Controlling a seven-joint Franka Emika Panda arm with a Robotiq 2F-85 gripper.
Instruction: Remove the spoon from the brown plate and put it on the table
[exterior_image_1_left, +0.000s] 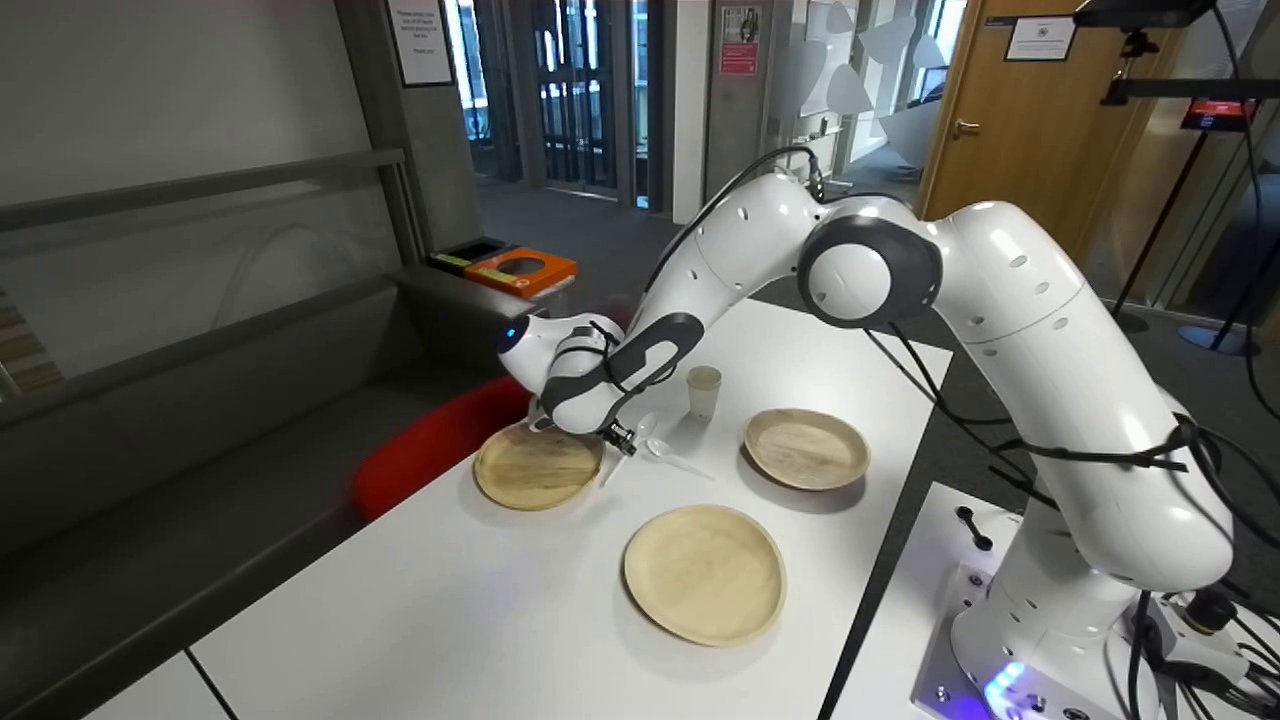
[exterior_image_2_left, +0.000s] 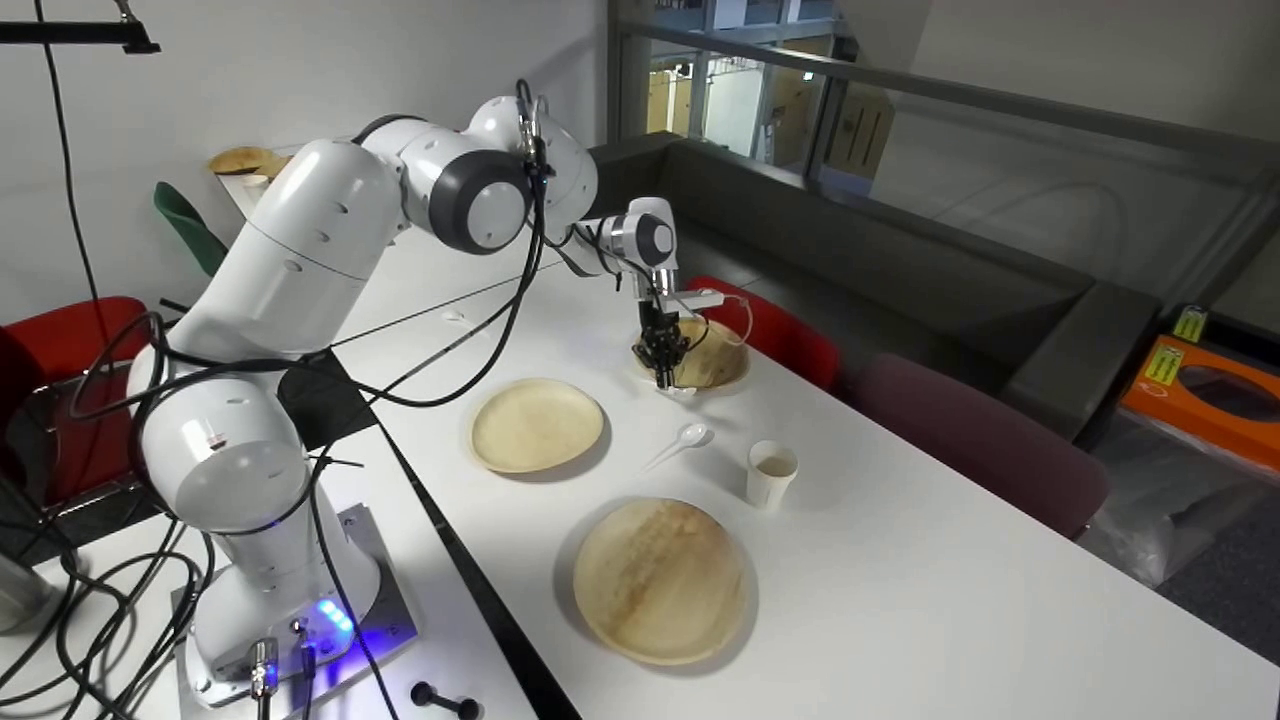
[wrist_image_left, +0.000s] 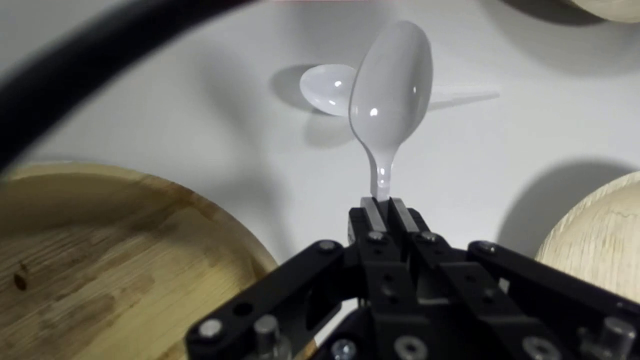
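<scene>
Toward wrist-view twelve o'clock lies a loose spoon (wrist_image_left: 324, 89); your gripper (wrist_image_left: 386, 204) pinches the spoon (wrist_image_left: 392, 90), so lower it clear.

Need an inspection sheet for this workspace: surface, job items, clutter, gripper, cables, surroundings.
Surface: table, plain white top.
Spoon: white, held above the table, not yet set down.
Brown plate: on the table; no spoon seen in it.
Clutter: second spoon lying on the table; upright cup; pale plate; brown-streaked plate.
Gripper: shut on the spoon, fingertips beside the brown plate.
Cables: black cables run along the arm; more lie tangled near its base.
Surroundings: grey sofa, red chair, orange-topped bin.
</scene>
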